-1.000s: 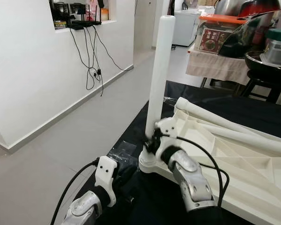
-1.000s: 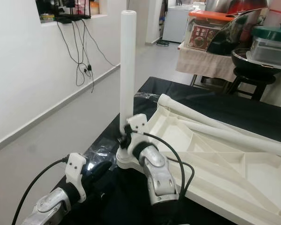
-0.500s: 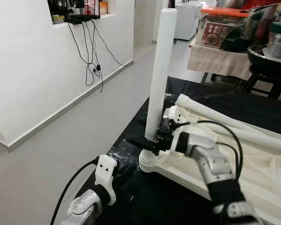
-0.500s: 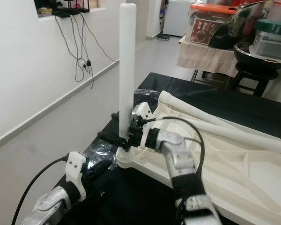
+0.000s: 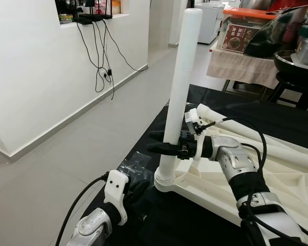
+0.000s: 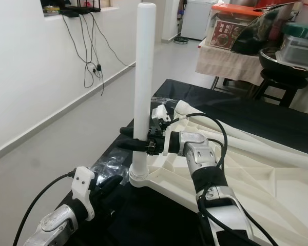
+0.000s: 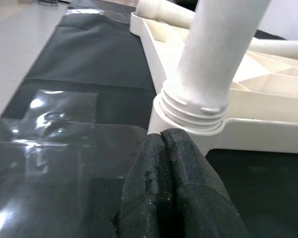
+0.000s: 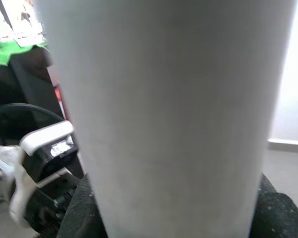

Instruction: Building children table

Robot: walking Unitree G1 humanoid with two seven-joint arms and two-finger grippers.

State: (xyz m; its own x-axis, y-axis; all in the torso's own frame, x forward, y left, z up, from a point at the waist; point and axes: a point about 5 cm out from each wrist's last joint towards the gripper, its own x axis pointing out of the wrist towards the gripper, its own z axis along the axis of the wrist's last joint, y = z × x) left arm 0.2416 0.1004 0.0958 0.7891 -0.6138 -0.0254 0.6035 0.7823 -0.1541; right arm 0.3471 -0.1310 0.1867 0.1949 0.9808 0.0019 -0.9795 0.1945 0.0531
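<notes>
Table leg [image 5: 180, 87], white and tubular, upright in the corner socket [image 5: 166, 179] of the upturned tabletop [image 5: 256, 179], on a black sheet [image 5: 143, 128] spread over a work table. Thread ridges visible just above the socket collar, so judged not yet wound fully home. Two more legs [image 5: 256, 136] lying loose across the tabletop, beyond the standing leg.

Right gripper [image 5: 161, 143] reaching across from the tabletop side, low on the leg, a little above the socket; black fingers [image 5: 161, 149] either side of the tube and closed onto it, the tube pressed close between them in the right wrist view. Left gripper [image 7: 171, 198] low on the sheet, just beside the socket; fingers pressed together, nothing between them.

Probably light, hollow moulded plastic: stiff, not fragile, but smooth and round, so apt to slip in the fingers when twisted. Best held low, near the socket, as now; a hold higher up would lever the leg aslant and risk cross-threading. Tabletop light too, likely to turn with the leg unless braced at the corner.
</notes>
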